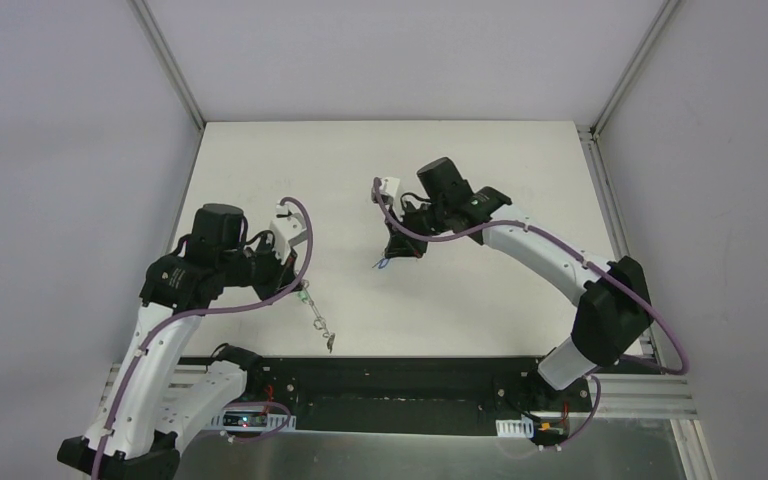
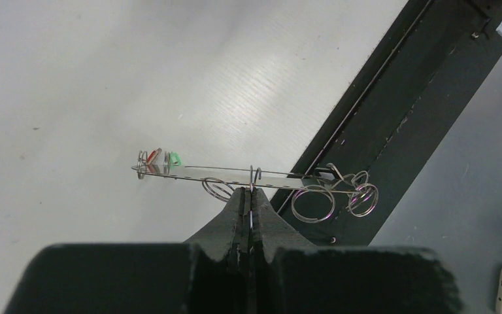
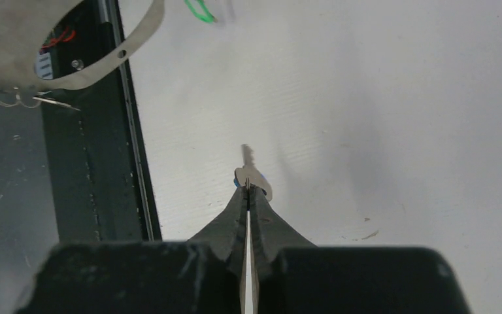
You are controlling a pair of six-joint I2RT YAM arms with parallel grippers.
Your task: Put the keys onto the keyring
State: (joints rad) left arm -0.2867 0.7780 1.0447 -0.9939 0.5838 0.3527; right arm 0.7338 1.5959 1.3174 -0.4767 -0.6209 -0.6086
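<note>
The left end effector (image 2: 249,193) has its two black fingers pressed together, clamped on the wire of a large thin grey-silver metal keyring (image 2: 281,176), which the left wrist view shows edge-on and roughly level above the white surface (image 1: 260,160). A small red tag (image 2: 153,156) and a small green tag (image 2: 175,159) sit at the ring's far end, and several small silver split rings (image 2: 314,204) hang at the other end, over the black rail (image 2: 392,118) along the surface's near edge. The right end effector (image 3: 248,190) is likewise closed, pinching the head of a small silver metal key (image 3: 247,157) with a sliver of blue at the grip, blade pointing away from the fingers. From above, the key and keyring are well apart.
</note>
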